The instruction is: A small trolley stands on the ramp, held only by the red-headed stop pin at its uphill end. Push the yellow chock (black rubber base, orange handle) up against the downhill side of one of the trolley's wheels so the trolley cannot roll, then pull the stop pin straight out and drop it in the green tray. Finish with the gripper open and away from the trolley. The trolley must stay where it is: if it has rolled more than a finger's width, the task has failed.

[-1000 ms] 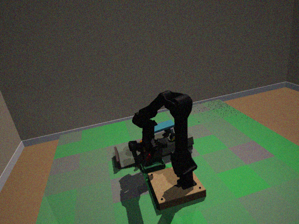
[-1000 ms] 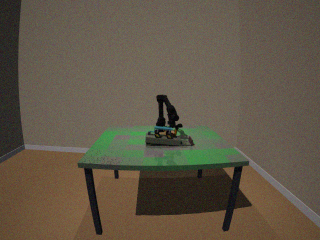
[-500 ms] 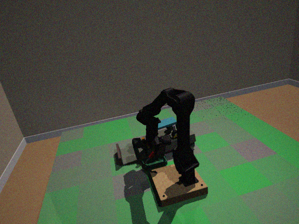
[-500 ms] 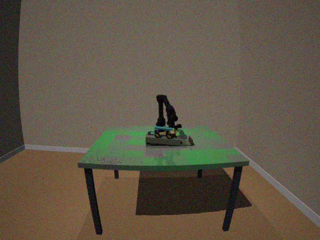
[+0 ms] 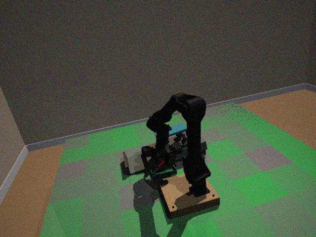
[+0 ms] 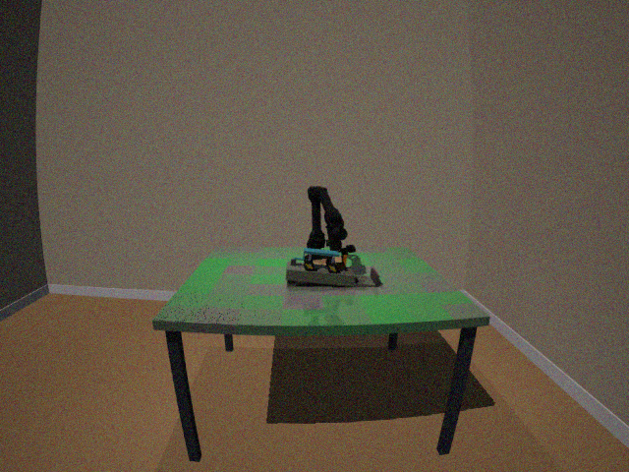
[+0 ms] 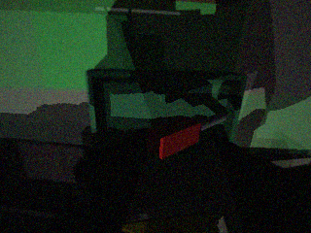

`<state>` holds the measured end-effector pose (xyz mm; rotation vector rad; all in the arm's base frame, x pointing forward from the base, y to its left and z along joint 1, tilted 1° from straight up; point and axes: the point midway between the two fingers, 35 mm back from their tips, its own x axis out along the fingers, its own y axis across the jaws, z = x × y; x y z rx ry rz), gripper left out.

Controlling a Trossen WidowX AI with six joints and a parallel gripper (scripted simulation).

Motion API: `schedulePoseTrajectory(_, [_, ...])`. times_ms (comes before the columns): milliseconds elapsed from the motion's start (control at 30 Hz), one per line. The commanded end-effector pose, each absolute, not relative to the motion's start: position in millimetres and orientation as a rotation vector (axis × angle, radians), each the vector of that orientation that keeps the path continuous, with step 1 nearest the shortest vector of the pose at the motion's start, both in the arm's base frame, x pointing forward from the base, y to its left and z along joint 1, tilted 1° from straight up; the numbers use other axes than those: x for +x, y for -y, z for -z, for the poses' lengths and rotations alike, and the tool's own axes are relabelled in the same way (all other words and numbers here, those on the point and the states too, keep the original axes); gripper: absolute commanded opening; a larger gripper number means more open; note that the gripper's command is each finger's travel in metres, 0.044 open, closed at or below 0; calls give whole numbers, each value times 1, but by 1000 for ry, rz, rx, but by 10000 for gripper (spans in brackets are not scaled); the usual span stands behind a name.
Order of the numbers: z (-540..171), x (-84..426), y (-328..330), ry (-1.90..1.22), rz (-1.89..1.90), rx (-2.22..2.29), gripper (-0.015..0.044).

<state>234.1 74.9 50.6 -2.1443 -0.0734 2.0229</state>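
The blue-topped trolley (image 5: 178,129) (image 6: 320,252) stands on the grey ramp (image 5: 136,164) (image 6: 319,276). The chock's orange handle (image 5: 151,146) (image 6: 345,260) shows just on the downhill side of the trolley's lower wheel; its contact with the wheel is too small to tell. The stop pin's red head (image 5: 161,164) (image 7: 180,141) is out of the ramp and slanted at the green tray (image 5: 175,169) (image 7: 165,74), its grey shaft toward one side wall. I cannot tell whether it lies fully inside. My gripper (image 5: 158,160) is low over the tray, partly open; its fingertips are dark and hidden.
The wooden base board (image 5: 176,199) of my arm lies close beside the tray. The ramp and trolley stand close on the tray's other side. A raised end board (image 5: 125,159) (image 6: 374,275) stands at the ramp's low end.
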Motion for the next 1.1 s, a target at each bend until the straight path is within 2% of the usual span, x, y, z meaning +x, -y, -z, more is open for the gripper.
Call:
schedulePoseTrajectory(0, [-48, 233, -73, 81, -2026, -2141, 190])
schedulePoseTrajectory(1067, [-37, 232, -60, 80, -2027, -2142, 190])
